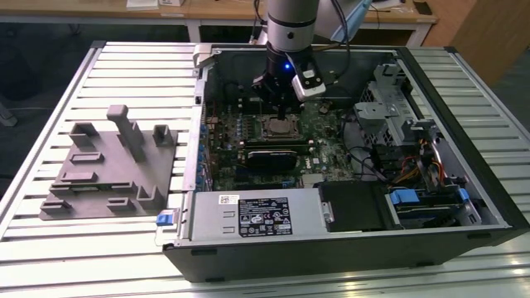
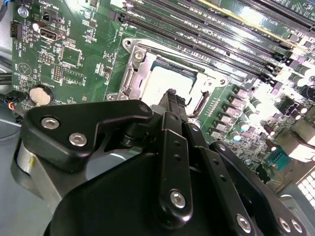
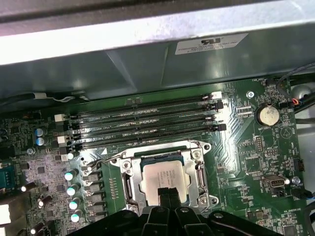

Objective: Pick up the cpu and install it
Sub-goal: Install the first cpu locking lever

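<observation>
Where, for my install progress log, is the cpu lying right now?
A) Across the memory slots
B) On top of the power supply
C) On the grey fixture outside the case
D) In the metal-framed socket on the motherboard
D: in the first wrist view the cpu lies inside the metal-framed socket on the motherboard, with the pincer just over it.

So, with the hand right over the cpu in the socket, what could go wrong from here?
1. The hand is at the cpu, which lies inside the socket frame. I cannot tell whether the cpu lies flat; if it is askew, pressing down might damage the contacts beneath.
2. The capacitors stand close beside the socket frame, so a sideways move of the hand could knock them.
</observation>
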Tool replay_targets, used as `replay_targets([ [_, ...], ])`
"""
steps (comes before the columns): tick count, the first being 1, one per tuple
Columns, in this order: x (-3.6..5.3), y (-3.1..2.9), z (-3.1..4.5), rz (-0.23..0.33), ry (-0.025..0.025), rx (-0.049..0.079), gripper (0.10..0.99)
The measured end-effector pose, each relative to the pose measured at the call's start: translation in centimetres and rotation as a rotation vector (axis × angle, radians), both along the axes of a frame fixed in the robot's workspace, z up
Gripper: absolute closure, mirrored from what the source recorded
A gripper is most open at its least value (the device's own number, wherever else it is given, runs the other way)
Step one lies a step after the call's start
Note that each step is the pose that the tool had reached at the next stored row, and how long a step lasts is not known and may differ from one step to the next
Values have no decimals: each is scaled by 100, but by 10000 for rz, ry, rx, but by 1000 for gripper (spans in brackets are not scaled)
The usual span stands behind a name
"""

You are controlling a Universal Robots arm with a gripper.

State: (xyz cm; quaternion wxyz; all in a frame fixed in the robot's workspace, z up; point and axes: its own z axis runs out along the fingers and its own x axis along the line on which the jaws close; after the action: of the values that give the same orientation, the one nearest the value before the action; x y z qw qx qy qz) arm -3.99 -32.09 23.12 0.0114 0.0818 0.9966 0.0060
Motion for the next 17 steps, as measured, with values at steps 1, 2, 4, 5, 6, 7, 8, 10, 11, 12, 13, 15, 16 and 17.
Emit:
replay_targets([
  [1,0,0,0,0,0,0,980],
  [2,0,0,1,0,0,-1,980],
  [4,0,0,2,0,1,-1,980],
  [5,0,0,3,0,0,0,980],
  [6,0,0,3,0,0,0,980],
  [7,-1,0,4,1,0,0,980],
  [8,-2,0,4,0,1,-1,980],
  [10,-21,0,4,0,1,-1,980],
  [11,-35,0,4,0,0,-1,980],
  [12,-54,-1,4,1,1,-2,980],
  [13,-79,0,4,1,0,-1,980],
  [15,-132,0,4,-1,1,-1,980],
  [16,-157,0,4,0,0,-1,980],
  [17,-181,0,4,1,0,-1,980],
])
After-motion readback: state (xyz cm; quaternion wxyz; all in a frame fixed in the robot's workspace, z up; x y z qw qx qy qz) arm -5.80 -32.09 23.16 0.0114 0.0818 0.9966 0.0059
